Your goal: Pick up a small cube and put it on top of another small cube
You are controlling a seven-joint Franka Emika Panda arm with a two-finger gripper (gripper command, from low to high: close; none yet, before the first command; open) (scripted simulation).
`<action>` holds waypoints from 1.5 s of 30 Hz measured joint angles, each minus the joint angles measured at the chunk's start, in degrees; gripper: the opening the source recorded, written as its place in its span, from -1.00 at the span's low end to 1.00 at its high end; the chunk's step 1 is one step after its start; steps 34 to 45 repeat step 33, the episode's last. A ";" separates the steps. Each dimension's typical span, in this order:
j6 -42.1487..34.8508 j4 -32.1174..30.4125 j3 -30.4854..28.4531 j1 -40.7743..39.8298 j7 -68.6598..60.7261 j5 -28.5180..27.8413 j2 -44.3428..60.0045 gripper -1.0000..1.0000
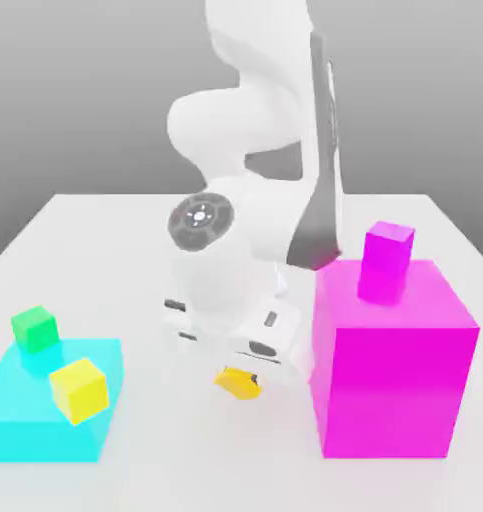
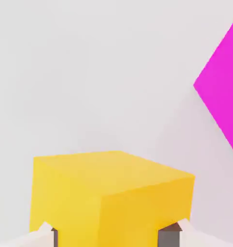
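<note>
The small amber cube (image 1: 236,383) sits low near the white table (image 1: 105,240), just to the exterior view's left of the big magenta block (image 1: 395,370). My gripper (image 1: 239,372) reaches down from the white hand and is shut on this cube. In the hand view the cube (image 2: 108,193) is gripped between my two fingertips (image 2: 170,235), one on each side face. A small magenta cube (image 1: 387,262) stands on top of the big magenta block. A green cube (image 1: 35,328) and a lemon-yellow cube (image 1: 79,389) rest on a cyan slab (image 1: 25,420).
The big magenta block (image 2: 222,91) stands close beside the hand, on the exterior view's right. The cyan slab lies at the front on the exterior view's left. The arm's white body rises behind the hand.
</note>
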 joint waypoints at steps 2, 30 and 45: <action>-1.89 0.19 -0.44 -1.03 -4.20 -0.76 -0.88 -1.00; 4.21 1.04 -24.55 -24.38 -27.71 -39.87 -21.08 -1.00; 4.27 1.04 -24.55 -24.39 -27.59 -40.02 -21.07 1.00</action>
